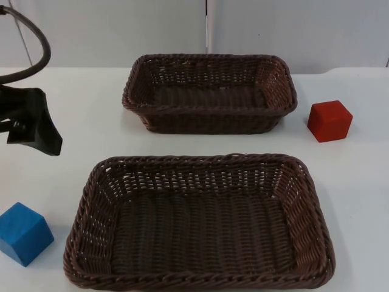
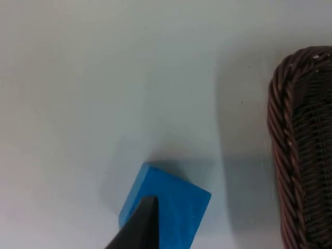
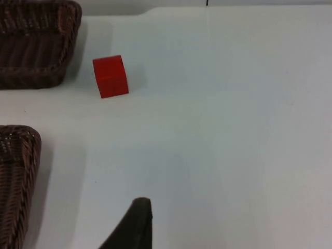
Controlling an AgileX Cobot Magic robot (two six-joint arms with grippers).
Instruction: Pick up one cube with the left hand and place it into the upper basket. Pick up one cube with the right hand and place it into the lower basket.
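Left gripper hangs above the blue cube, grip state unclear; red cube sits beside the upper basket, lower basket nearer.

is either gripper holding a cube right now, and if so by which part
Nothing is held. The blue cube and red cube both sit on the table. The left gripper hangs above the table, over the blue cube in its wrist view; the right arm waits.
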